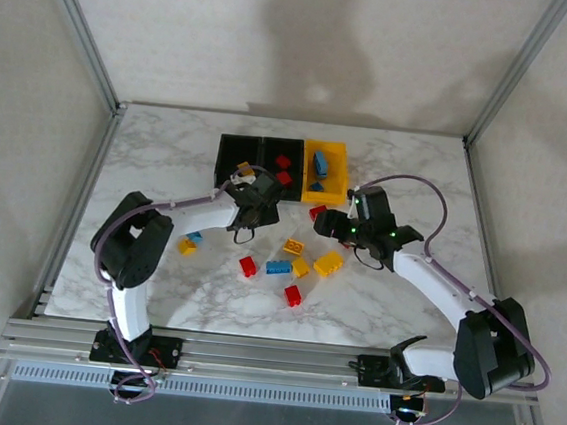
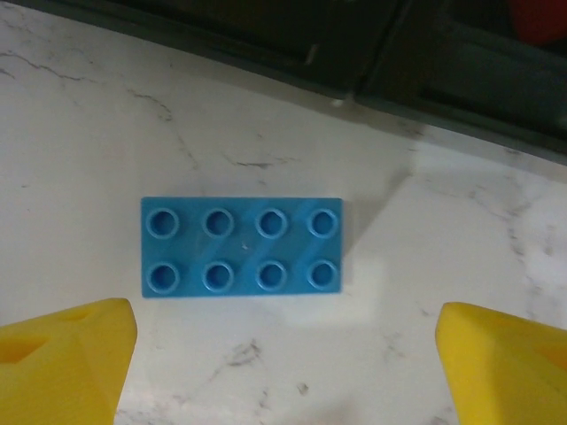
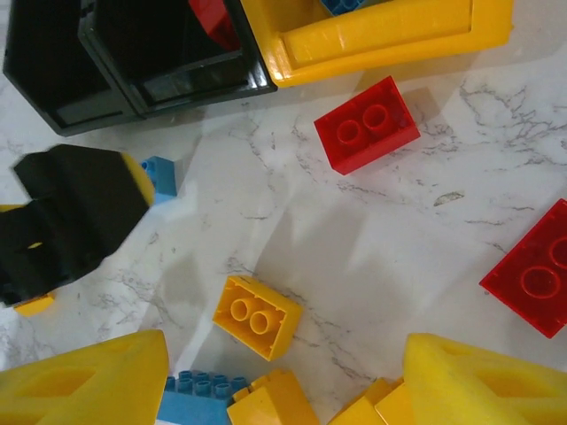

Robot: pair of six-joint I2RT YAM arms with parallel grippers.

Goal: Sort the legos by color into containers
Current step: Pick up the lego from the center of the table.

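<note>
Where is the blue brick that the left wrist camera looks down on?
In the left wrist view the blue brick lies flat, studs up, on the marble table, just ahead of the open left gripper and short of the black bins.

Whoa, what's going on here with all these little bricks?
Two robot arms are sorting toy bricks by color into bins. The left gripper is open, its fingers either side of a blue brick lying flat on the marble table, just short of the black bins. The right gripper hovers open near a small yellow brick. Red bricks already lie in the middle black bin and blue bricks in the yellow bin; other bricks are scattered on the table.
</note>
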